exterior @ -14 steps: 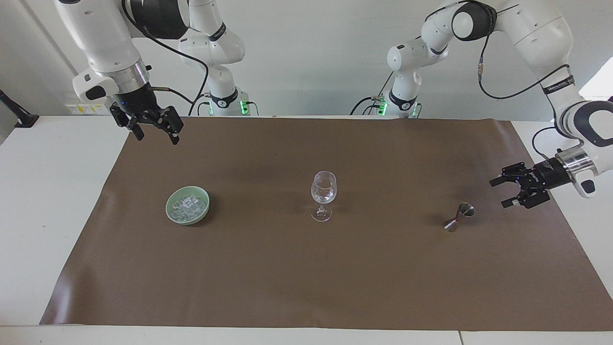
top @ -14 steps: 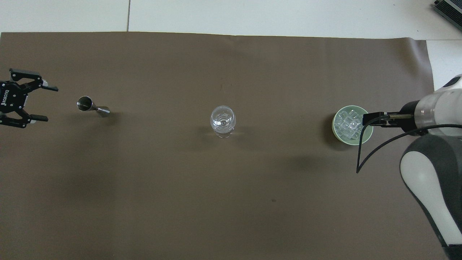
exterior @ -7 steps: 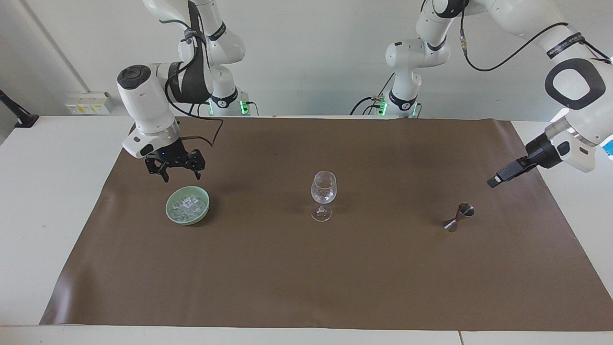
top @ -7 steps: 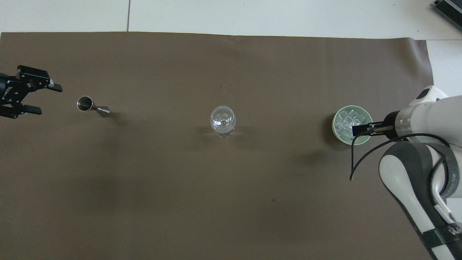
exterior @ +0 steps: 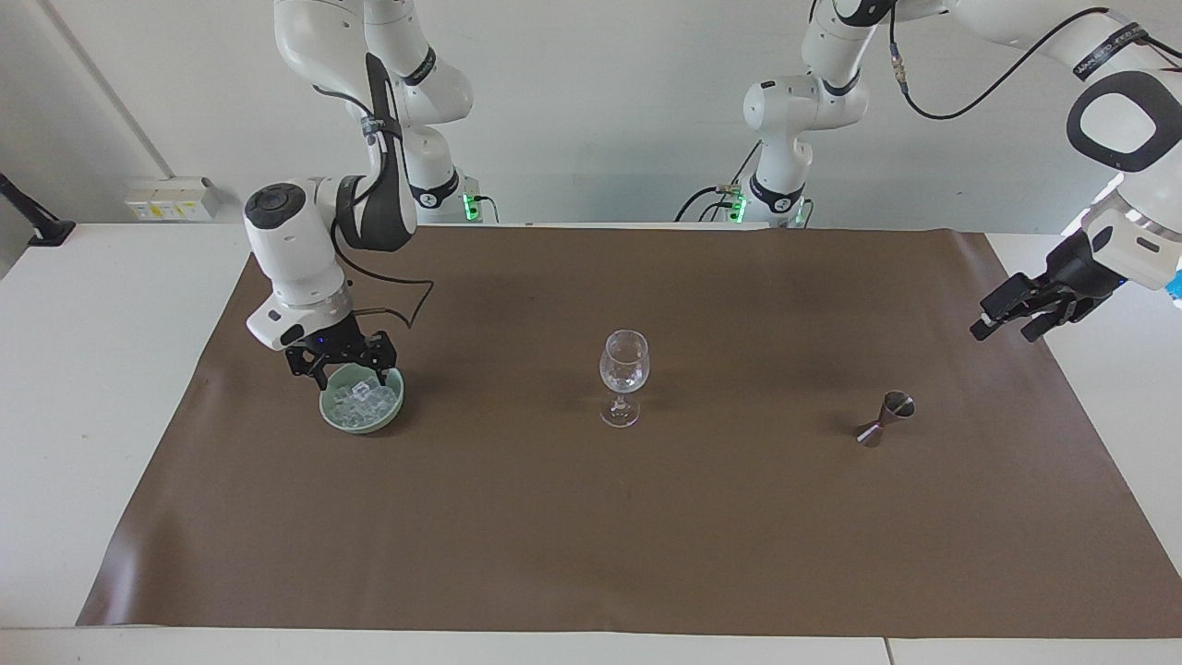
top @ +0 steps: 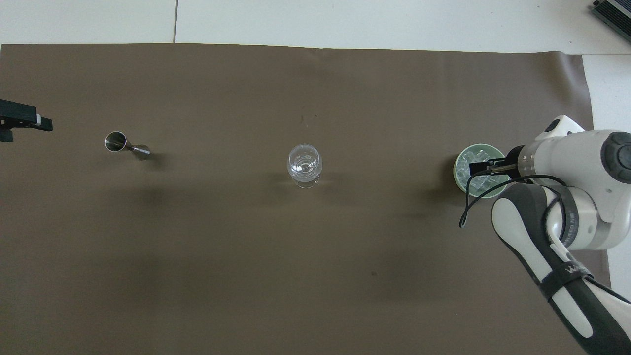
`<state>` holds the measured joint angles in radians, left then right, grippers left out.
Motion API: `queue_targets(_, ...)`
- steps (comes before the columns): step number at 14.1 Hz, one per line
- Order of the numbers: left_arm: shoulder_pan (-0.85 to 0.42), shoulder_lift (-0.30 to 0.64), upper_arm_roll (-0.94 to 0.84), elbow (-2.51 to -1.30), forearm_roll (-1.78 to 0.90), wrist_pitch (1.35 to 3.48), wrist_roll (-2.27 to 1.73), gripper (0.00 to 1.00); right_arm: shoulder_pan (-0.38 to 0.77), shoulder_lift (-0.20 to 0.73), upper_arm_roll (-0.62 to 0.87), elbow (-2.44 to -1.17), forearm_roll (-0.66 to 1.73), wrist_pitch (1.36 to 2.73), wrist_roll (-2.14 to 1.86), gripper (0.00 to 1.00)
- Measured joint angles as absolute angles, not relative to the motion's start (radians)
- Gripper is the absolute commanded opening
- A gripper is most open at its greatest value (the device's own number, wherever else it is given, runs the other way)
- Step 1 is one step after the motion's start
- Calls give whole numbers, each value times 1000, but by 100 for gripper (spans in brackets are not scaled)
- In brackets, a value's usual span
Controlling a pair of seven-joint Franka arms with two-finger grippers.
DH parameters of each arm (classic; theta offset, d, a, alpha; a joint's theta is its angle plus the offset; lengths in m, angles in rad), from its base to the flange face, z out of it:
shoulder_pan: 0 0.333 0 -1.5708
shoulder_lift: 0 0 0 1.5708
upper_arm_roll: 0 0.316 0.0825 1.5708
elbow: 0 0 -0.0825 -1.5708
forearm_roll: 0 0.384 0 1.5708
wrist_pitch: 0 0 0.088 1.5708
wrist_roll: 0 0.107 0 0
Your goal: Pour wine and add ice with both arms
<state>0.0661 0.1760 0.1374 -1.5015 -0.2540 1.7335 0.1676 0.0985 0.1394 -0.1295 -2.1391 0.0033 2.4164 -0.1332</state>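
— Two arms are in view. Where are the right arm's fingers point(exterior: 382, 362) point(top: 480, 168)?

— Low over the green bowl point(exterior: 325, 406) point(top: 456, 170), tips spread apart with nothing between them. They reach down to about the bowl's rim on the side nearer the robots. I cannot tell whether they touch the ice point(exterior: 365, 402) point(top: 466, 170).

— And the ice itself?

— All of it is heaped in the bowl, which sits on the brown mat point(exterior: 591, 536) point(top: 246, 271) toward the right arm's end of the white worktop point(exterior: 92, 369).

— What about the left arm's fingers point(exterior: 993, 323) point(top: 29, 120)?

— Spread apart as well, and empty. They hang in the air over the mat's edge at the left arm's end, well apart from everything.

— What else is on the mat?

— A clear stemmed glass point(exterior: 624, 362) point(top: 303, 165) stands upright in the middle. A small metal measuring cup point(exterior: 886, 417) point(top: 123, 144) stands upright toward the left arm's end. The bowl, glass and cup make a rough row across the mat, well apart from one another, the cup a little farther from the robots than the glass.
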Motion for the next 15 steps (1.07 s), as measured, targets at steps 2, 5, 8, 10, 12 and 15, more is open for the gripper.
queue_targets(2, 64, 143, 135, -1493, -229, 1727, 168, 100, 98, 142, -129, -2139, 3, 2418, -133, 100)
queue_targets(5, 61, 91, 134, -1493, -222, 1707, 172, 100, 99, 148, -129, -2141, 3, 2420, -133, 76)
queue_targets(8, 58, 63, 134, -1494, -221, 1664, 172, 100, 99, 159, -129, -2142, 3, 2423, -133, 71)
queue_targets(10, 58, 41, 133, -1494, -189, 1631, 172, 100, 99, 165, -129, -2143, 3, 2428, -133, 62)
queue_targets(12, 50, 20, 125, -1494, -137, 1584, 171, 100, 99, 168, -129, -2144, 3, 2434, -133, 55)
queue_targets(15, 24, 3, 121, -1494, -100, 1532, 156, 100, 99, 169, -129, -2144, 3, 2435, -133, 43)
